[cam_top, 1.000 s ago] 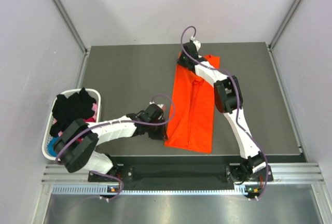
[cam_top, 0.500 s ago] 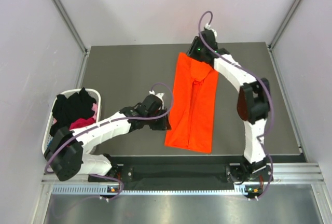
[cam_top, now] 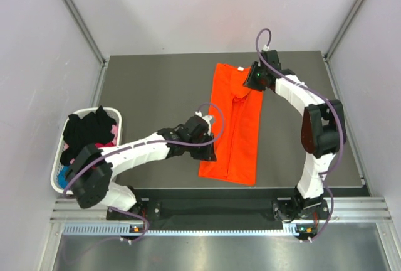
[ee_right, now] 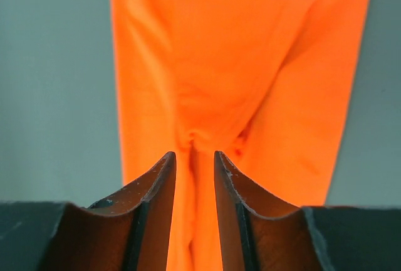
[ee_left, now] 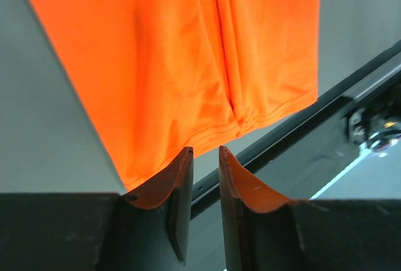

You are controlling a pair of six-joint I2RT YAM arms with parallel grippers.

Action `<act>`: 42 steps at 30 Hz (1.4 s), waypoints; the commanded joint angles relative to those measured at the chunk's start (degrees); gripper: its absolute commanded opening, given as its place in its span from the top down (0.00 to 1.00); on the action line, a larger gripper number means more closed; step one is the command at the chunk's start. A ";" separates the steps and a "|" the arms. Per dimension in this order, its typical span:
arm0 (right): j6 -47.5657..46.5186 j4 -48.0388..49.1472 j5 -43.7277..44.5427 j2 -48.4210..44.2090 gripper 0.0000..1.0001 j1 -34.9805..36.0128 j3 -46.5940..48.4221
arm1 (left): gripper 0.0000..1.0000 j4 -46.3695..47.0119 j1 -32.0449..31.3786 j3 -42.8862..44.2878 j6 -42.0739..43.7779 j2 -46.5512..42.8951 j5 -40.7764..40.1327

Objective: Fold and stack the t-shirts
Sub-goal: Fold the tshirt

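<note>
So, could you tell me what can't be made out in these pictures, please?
- Top view: the left arm covers part of the basket; its heaped shirts cannot be counted.
- Top view: the right tool hides the orange t-shirt's far corner.
- Wrist views: edges crop the shirt.

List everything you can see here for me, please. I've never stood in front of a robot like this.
bright orange cloth t-shirt: one, orange, lying flat as a long folded strip down the middle of the table.
heap of cloth garments: number unclear, mostly black with bits of magenta and blue, inside the basket.
white plastic basket: one, white, beside the table's left edge.
dark grey table: one, dark grey, under the t-shirt.
left arm, right arm: two, white and black, bases at the near edge.
left gripper: one, black, at the t-shirt's near left corner, jaws slightly apart.
right gripper: one, black, over the t-shirt's far end, jaws slightly apart.
</note>
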 commanded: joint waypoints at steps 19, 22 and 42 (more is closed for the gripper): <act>-12.44 1.92 -9.56 23.17 0.65 -9.51 24.55 | 0.71 2.72 -6.34 5.24 -2.02 13.72 -7.18; -13.67 1.48 -9.91 24.84 0.64 -9.51 26.13 | 0.71 2.54 -6.95 5.59 -1.93 14.87 -7.89; -18.69 1.39 -8.42 26.95 0.62 -9.68 26.40 | 0.71 0.87 -9.50 6.65 -2.81 16.98 -9.91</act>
